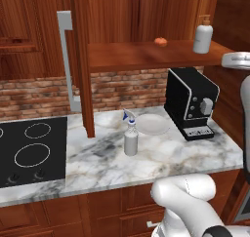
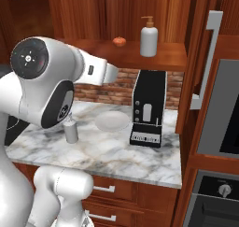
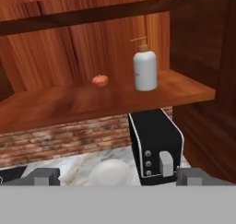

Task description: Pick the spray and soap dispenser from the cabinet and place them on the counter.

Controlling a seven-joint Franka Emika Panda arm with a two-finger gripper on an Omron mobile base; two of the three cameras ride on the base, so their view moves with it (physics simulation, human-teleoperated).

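DONE: spray (image 1: 130, 139) stands on counter (image 1: 185, 158) left of coffee machine (image 1: 191, 103) | LEFT: soap dispenser (image 3: 145, 70) on cabinet (image 3: 106, 98) shelf above machine | my gripper (image 3: 119, 176): jaws apart, empty

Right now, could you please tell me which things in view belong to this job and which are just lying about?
Part of the job:
- spray, already standing on the counter
- soap dispenser, on the shelf of the open cabinet
- end effector, open and holding nothing

Just lying about:
- black coffee machine
- plate
- small orange object on the shelf
- cooktop
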